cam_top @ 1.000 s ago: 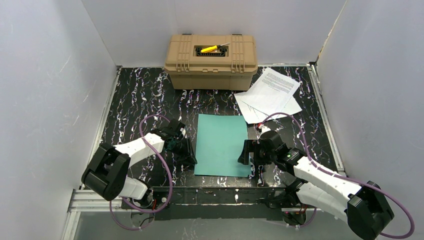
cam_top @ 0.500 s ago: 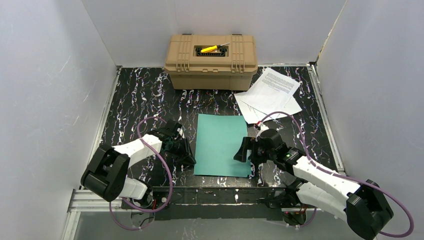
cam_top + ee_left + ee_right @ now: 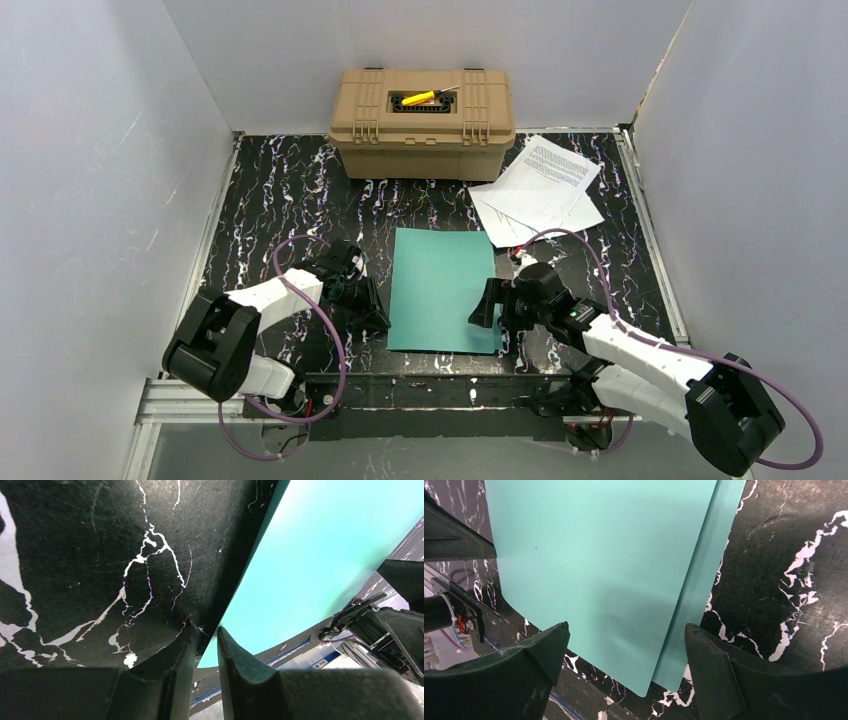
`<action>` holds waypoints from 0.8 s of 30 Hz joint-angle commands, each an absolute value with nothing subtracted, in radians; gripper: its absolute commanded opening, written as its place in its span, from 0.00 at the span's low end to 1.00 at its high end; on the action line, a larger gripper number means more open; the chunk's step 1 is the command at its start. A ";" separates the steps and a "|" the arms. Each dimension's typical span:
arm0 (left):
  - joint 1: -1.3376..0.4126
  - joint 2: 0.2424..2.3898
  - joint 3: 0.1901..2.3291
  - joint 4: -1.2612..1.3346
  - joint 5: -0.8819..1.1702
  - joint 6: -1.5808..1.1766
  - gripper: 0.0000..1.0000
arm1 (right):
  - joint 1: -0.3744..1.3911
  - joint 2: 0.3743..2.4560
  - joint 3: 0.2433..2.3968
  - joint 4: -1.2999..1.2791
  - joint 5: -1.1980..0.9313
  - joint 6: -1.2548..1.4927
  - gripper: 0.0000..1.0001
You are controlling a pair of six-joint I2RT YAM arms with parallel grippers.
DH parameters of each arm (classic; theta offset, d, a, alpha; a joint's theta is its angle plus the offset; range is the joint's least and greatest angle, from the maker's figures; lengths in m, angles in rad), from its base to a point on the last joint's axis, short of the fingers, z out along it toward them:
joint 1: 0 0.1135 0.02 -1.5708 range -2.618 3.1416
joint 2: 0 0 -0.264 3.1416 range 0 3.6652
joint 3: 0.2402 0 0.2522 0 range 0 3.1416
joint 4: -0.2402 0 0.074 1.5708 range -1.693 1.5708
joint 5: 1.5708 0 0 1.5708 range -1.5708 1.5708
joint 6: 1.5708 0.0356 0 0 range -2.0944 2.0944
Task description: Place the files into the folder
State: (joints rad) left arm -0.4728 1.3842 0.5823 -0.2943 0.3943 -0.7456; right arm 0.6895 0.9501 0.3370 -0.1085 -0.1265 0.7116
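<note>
The teal folder (image 3: 440, 285) lies shut on the black marbled table. Its right-hand edge shows two leaves, the lower one sticking out (image 3: 696, 605). The files (image 3: 540, 185), white printed sheets, lie fanned at the back right, apart from the folder. My left gripper (image 3: 374, 318) is low at the folder's left edge near its front corner. Its jaws stand a narrow gap apart (image 3: 204, 630), with the folder's edge (image 3: 325, 555) showing in line with the gap. My right gripper (image 3: 486, 305) is wide open (image 3: 626, 626) over the folder's front right corner, holding nothing.
A tan toolbox (image 3: 423, 120) with a yellow tool (image 3: 418, 97) on its lid stands at the back centre. White walls close in left, right and back. The table's front edge and metal rail (image 3: 300, 385) run just behind the arms' bases.
My right gripper has shifted a little left onto the folder's right edge, which now curves slightly inward. My left gripper has barely moved. The files have not moved.
</note>
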 commanded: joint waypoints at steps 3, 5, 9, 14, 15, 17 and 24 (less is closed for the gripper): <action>-0.463 1.428 0.540 -0.341 0.273 -0.719 0.21 | 0.695 0.952 0.294 -0.044 -0.128 0.730 0.93; -0.463 1.429 0.538 -0.339 0.275 -0.719 0.21 | 0.695 0.951 0.277 -0.025 -0.134 0.740 0.93; -0.464 1.433 0.534 -0.334 0.280 -0.721 0.20 | 0.695 0.947 0.246 0.027 -0.150 0.768 0.93; -0.463 1.435 0.529 -0.329 0.284 -0.722 0.19 | 0.695 0.915 0.211 0.059 -0.154 0.800 0.90; -0.463 1.436 0.528 -0.329 0.285 -0.722 0.19 | 0.694 0.907 0.204 0.065 -0.153 0.807 0.89; -0.463 1.438 0.528 -0.327 0.287 -0.723 0.19 | 0.695 0.891 0.194 0.070 -0.146 0.821 0.86; -0.464 1.438 0.525 -0.320 0.297 -0.727 0.18 | 0.695 0.825 0.136 0.189 -0.185 0.900 0.75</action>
State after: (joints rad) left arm -0.4610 1.3930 0.5774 -0.2890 0.4099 -0.7494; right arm 0.6895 0.8566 0.1787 0.1154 -0.1581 0.8398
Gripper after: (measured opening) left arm 0.184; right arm 0.783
